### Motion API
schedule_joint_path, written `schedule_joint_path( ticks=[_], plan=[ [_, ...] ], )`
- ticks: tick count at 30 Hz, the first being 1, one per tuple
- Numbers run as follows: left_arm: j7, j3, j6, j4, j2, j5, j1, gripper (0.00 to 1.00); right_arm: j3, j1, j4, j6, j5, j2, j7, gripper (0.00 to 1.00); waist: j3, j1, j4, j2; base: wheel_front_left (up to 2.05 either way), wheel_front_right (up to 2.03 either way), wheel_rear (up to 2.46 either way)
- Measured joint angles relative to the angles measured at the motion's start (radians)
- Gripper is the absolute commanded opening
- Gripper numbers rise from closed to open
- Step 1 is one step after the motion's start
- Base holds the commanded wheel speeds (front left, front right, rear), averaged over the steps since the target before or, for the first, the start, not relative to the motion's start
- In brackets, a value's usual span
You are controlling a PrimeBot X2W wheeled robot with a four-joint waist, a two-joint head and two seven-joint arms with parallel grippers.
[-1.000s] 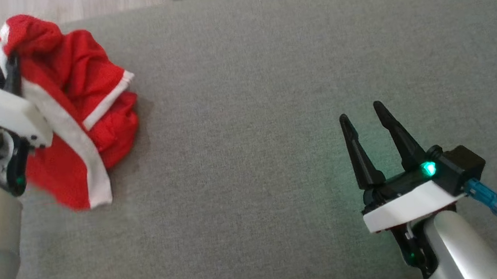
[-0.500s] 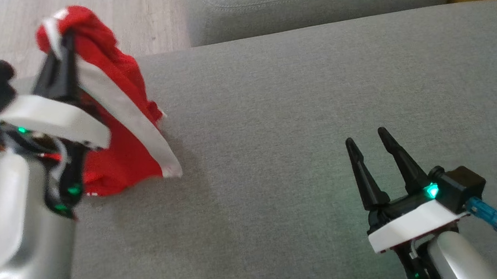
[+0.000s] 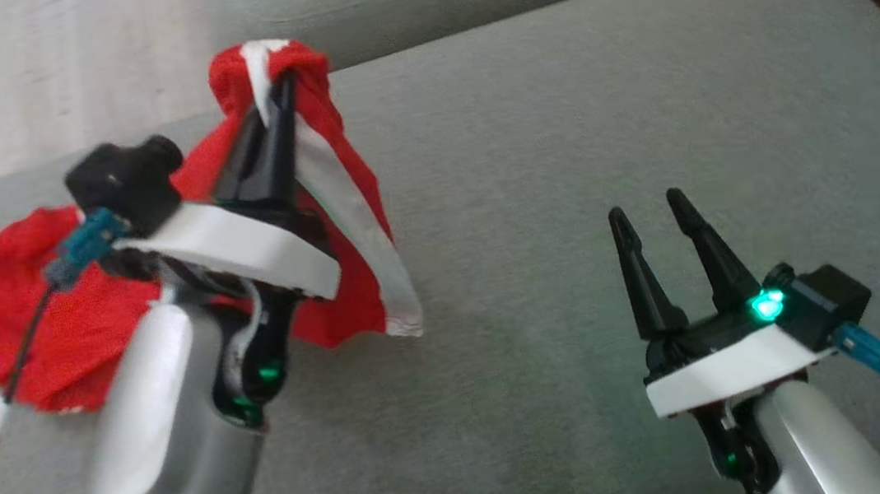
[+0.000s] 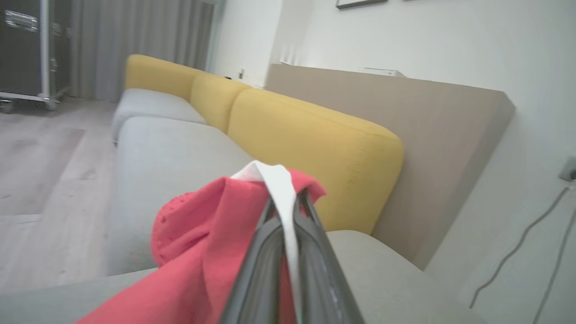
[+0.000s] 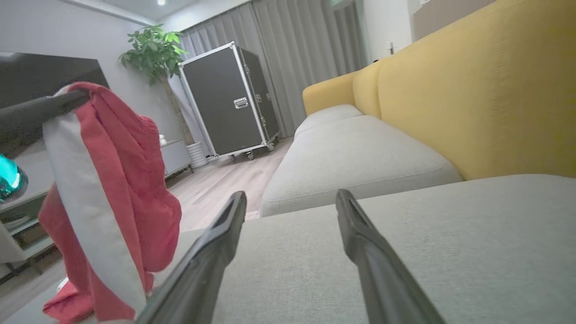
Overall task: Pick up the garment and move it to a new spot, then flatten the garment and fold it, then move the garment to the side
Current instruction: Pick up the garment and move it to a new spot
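Grey sofa cushion (image 3: pixel 561 142): near its far edge my left gripper (image 3: pixel 282 83) pinches the red garment (image 3: pixel 27 327) by its white trim (image 3: pixel 348 208), holding it raised for carrying elsewhere; my right gripper (image 3: pixel 646 205) waits, jaws spread.

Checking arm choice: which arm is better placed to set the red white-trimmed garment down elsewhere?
Left. The left gripper is shut on the red white-trimmed fabric garment, part lifted off the grey sofa cushion; the right gripper rests open, empty.
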Motion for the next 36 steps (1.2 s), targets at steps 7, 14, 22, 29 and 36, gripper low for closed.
schedule_joint_path(
  ticks=[7, 14, 22, 29, 36],
  plan=[
    [-0.062, -0.053, 0.008, 0.052, -0.072, 0.006, -0.022, 0.0, 0.005, -0.051, -0.049, 0.0, 0.028, 0.0, 0.0, 1.0, 0.046, 0.0, -0.138, 0.0, 0.0, 0.0, 0.0],
    [-0.198, -0.117, 0.04, 0.131, -0.111, -0.042, -0.191, 0.0, 0.008, -0.064, -0.076, 0.0, 0.046, 0.0, 0.0, 1.0, 0.117, 0.0001, -0.247, 0.0, 0.0, 0.0, 0.0],
    [-0.358, -0.204, 0.079, 0.25, -0.117, -0.124, -0.308, 0.0, -0.002, -0.067, -0.093, 0.0, 0.053, 0.0, 0.0, 1.0, 0.188, 0.0002, -0.288, 0.0, 0.0, 0.0, 0.0],
    [-0.37, -0.27, 0.059, 0.536, -0.083, -0.066, -0.266, 1.0, -0.029, -0.072, -0.089, 0.0, 0.032, 0.0, 0.0, 1.0, 0.206, 0.0002, -0.225, 0.0, 0.0, 0.0, 0.0],
    [-0.41, -0.265, 0.033, 0.614, -0.055, -0.043, -0.204, 1.0, -0.044, -0.072, -0.055, 0.0, -0.01, 0.0, 0.0, 1.0, 0.174, 0.0001, -0.13, 0.0, 0.0, 0.0, 0.0]
  ],
)
